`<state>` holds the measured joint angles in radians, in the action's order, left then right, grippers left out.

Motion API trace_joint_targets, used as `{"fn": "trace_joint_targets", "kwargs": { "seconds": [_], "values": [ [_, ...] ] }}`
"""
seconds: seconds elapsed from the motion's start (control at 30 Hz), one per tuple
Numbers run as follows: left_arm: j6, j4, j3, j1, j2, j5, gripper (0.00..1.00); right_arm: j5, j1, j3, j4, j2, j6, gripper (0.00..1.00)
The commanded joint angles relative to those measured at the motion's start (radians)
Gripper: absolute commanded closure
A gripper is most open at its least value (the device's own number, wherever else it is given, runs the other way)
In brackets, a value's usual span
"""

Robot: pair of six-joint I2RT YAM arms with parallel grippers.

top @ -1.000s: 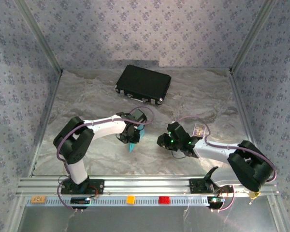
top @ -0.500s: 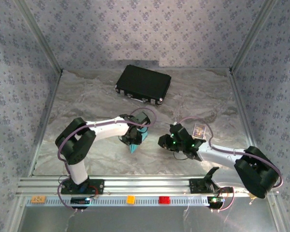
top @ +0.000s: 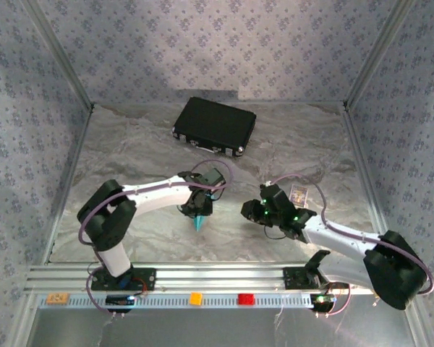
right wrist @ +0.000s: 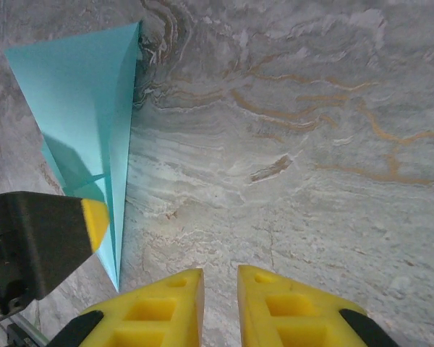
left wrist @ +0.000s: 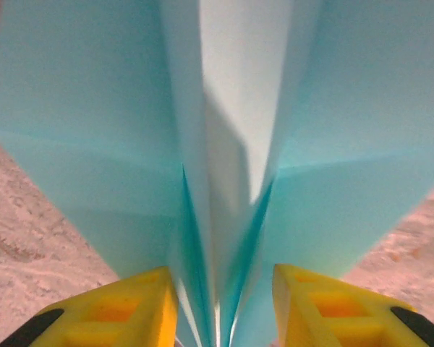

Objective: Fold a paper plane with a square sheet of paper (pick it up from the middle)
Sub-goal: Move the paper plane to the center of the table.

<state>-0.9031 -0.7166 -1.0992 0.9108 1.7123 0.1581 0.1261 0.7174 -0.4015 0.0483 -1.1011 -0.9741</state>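
The paper plane (top: 200,221) is a slim light blue dart lying on the marbled table, its point toward the near edge. My left gripper (top: 197,210) stands over it. In the left wrist view the plane (left wrist: 94,108) spreads its wings ahead, and its centre fold runs between the yellow fingers (left wrist: 141,303) of the left gripper (left wrist: 224,303), which stands open with a small gap on each side. My right gripper (top: 247,211) hovers to the plane's right. Its fingers (right wrist: 219,303) stand a narrow gap apart over bare table, the plane (right wrist: 87,108) to their left.
A black rectangular case (top: 215,125) lies at the back of the table, well beyond both grippers. Patterned walls close in the table (top: 311,144) on three sides. An aluminium rail (top: 217,278) carrying both arm bases runs along the near edge.
The left gripper's jaws have widened around the plane's fold, and the plane has settled lower toward the table. The right gripper has drifted slightly to the right.
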Motion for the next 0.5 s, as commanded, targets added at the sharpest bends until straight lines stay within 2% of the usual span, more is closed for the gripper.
{"fn": "trace_joint_targets", "kwargs": {
  "seconds": [0.0,0.13,0.23,0.27,0.33,0.4,0.47],
  "values": [
    [-0.04,-0.038,-0.019,0.009,-0.072,0.018,0.6,-0.022,-0.029,0.002,-0.085,0.051,0.036,0.79],
    [-0.051,-0.048,-0.014,0.02,-0.14,0.039,0.6,-0.034,-0.08,-0.012,-0.183,0.126,0.074,0.78],
    [-0.036,-0.034,0.007,0.022,-0.224,0.091,0.59,-0.085,-0.137,-0.056,-0.32,0.2,0.132,0.68],
    [-0.023,-0.033,0.015,0.021,-0.259,0.126,0.56,-0.113,-0.159,-0.079,-0.373,0.224,0.161,0.64],
    [0.009,-0.031,0.033,0.015,-0.323,0.205,0.51,-0.195,-0.195,-0.128,-0.481,0.268,0.19,0.53],
    [0.059,-0.009,0.066,-0.021,-0.398,0.267,0.45,-0.347,-0.232,-0.197,-0.574,0.297,0.235,0.41],
    [0.121,0.031,0.111,-0.079,-0.472,0.298,0.4,-0.493,-0.258,-0.24,-0.599,0.306,0.313,0.32]
  ]
}}
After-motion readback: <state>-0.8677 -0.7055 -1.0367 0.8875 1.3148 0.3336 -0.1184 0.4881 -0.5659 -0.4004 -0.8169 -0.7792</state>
